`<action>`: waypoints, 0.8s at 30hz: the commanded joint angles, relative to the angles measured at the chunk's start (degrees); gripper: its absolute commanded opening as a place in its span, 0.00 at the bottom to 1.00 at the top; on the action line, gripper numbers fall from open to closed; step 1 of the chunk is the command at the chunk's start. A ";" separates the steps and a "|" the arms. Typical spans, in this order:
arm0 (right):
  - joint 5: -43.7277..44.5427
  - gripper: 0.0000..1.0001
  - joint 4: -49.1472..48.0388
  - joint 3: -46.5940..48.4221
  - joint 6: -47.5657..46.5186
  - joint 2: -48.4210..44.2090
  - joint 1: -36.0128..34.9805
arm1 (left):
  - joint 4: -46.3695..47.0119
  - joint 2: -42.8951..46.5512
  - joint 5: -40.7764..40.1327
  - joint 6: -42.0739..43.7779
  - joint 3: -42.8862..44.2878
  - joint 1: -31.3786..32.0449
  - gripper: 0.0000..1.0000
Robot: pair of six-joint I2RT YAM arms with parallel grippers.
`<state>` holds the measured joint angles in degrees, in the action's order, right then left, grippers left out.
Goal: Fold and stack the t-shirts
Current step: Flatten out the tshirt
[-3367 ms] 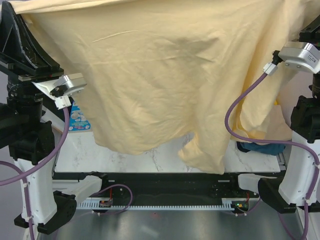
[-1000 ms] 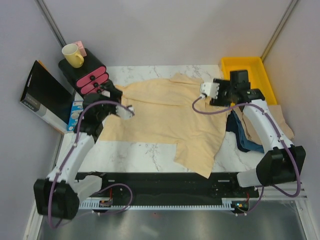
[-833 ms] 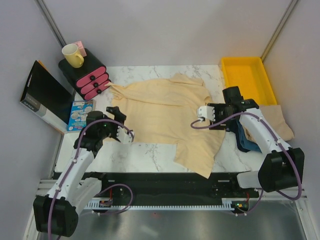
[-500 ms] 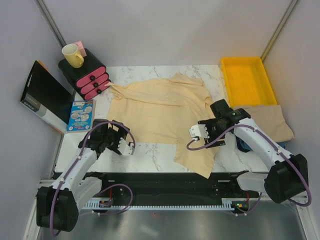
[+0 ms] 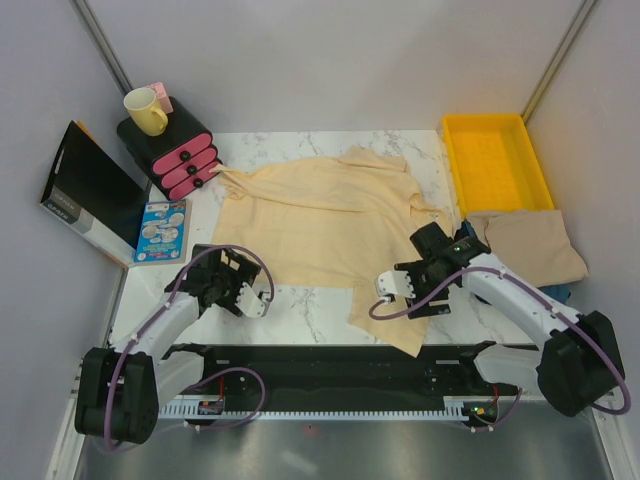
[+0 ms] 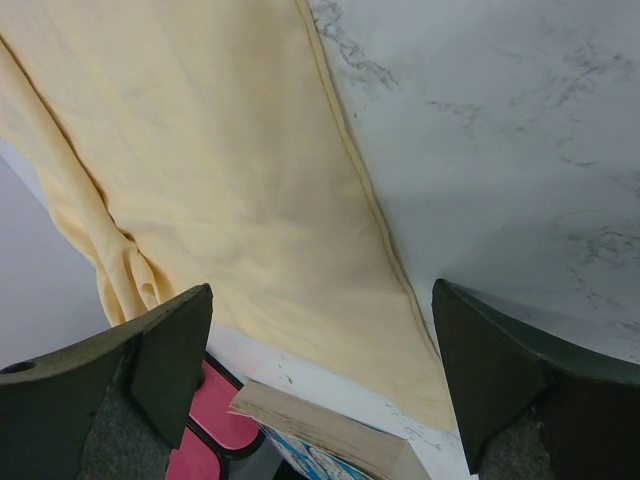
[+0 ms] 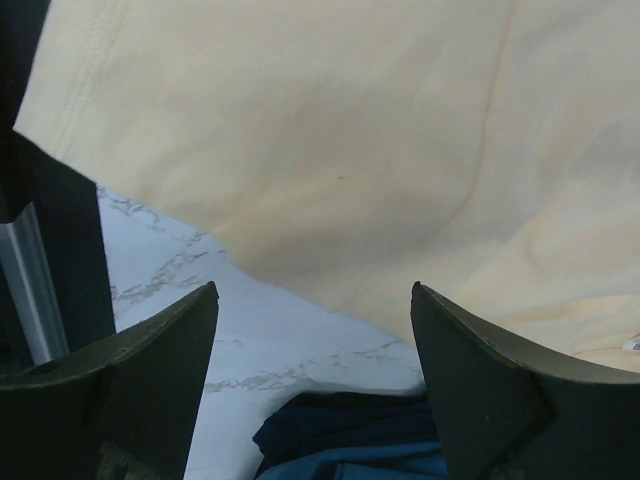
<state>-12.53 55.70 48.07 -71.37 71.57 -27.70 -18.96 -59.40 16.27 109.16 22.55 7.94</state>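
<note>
Left end effector [image 6: 320, 290] and right end effector [image 7: 312, 288] are seen wide open and empty at the cream t-shirt [image 5: 320, 225], spread left of the tray [image 5: 497, 160]; if its hem is pinched unevenly, bunching or dragging is likely.

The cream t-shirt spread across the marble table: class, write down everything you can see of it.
The cream t-shirt is plain, unprinted, soft cotton-like fabric with stitched hems. It lies unfolded, spread out but wrinkled, on the marble table. One corner reaches the pink drawers at far left, and a near-right flap drapes over the table's front edge. The left pincer and right pincer hang open over its near hem, gripping nothing.
</note>
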 commanded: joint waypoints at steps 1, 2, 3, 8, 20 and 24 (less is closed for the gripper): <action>2.25 0.86 2.56 -4.91 -3.06 -8.01 -2.26 | 1.29 -0.63 -0.80 2.81 0.75 -0.65 0.97; 3.21 0.86 2.74 -5.70 -3.68 -9.68 -2.96 | 1.29 -0.81 -0.80 2.98 0.66 -0.65 0.97; 3.83 0.87 2.92 -7.10 -4.12 -10.48 -4.19 | 1.38 -0.81 -0.72 3.33 0.57 -0.74 0.97; 5.24 0.88 1.17 -9.14 -3.25 -11.72 -6.22 | 1.73 -1.16 -0.19 3.60 0.48 -0.83 0.97; 11.48 0.82 -15.00 -15.90 4.22 -10.75 -8.86 | 3.84 -1.42 0.43 2.72 -0.57 -1.00 0.93; 11.92 0.74 -16.06 -16.96 4.92 -11.89 -8.86 | 3.93 -1.78 0.78 2.63 -0.31 -1.09 0.47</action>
<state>-2.22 43.53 31.81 -68.71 60.93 -36.27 -16.47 -60.60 15.68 110.56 22.31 7.18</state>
